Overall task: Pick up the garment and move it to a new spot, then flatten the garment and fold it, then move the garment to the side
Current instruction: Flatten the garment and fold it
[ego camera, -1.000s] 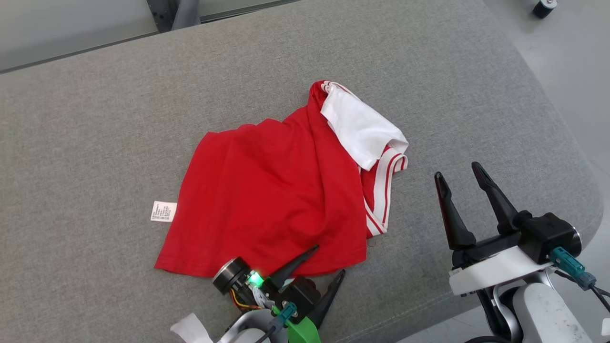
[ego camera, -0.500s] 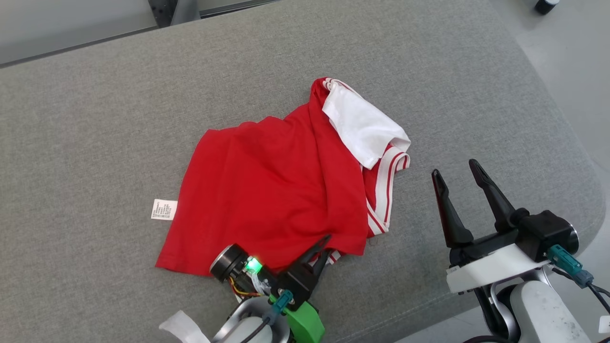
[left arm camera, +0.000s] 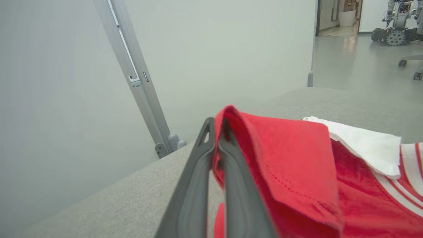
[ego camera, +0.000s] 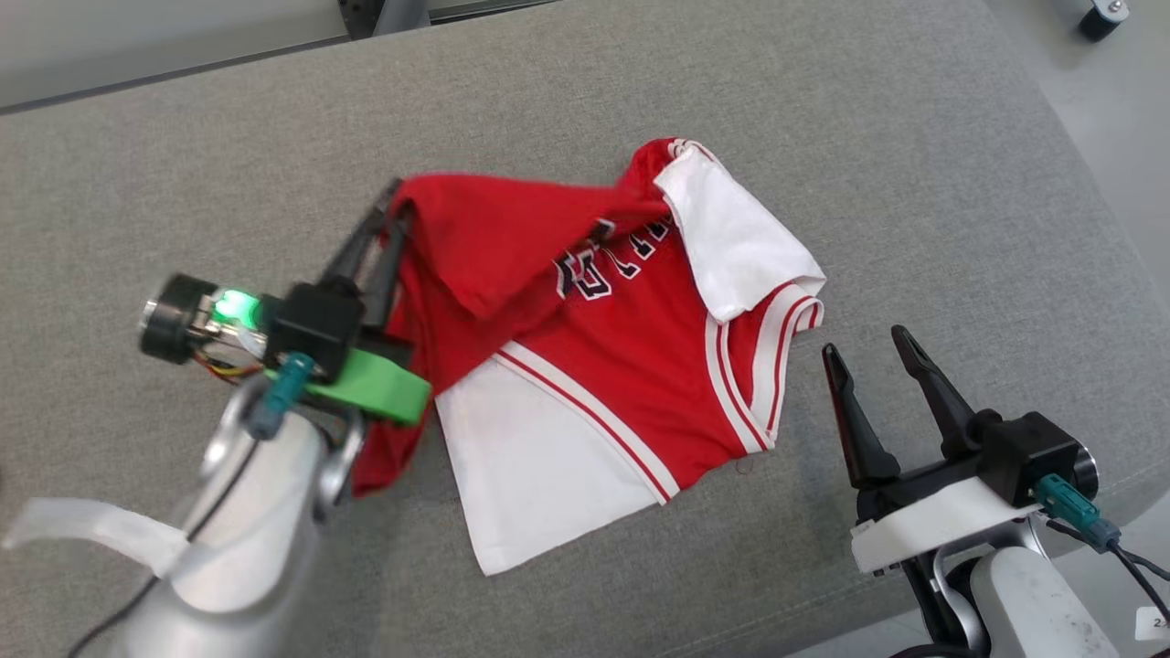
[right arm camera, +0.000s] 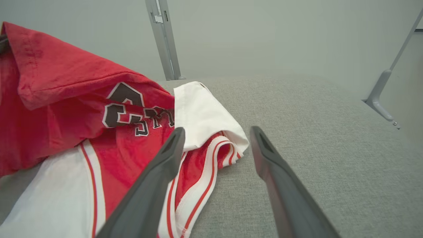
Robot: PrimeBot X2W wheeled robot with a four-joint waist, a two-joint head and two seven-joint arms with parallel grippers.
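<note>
The grey cushion [ego camera: 914,164] is wide, w/ free room on each side for a new spot. The red-and-white shirt [ego camera: 631,366] lies about in its middle, crumpled. Most of it rests on the cushion; only the left red edge is raised and hangs partly over the dark lettering [ego camera: 612,260]. The left gripper [ego camera: 395,203] has its jaws pressed together on that red edge; in the left wrist view the cloth is pinched near the tips. The right gripper [ego camera: 864,343] stands w/ jaws spread, holding nothing, just beside the shirt's right side. Advice, imo: lift straight up first, until the white part leaves the cushion, then carry slowly. The grip looks thin, prob. the hem only, so a fast pull may let it slip.
</note>
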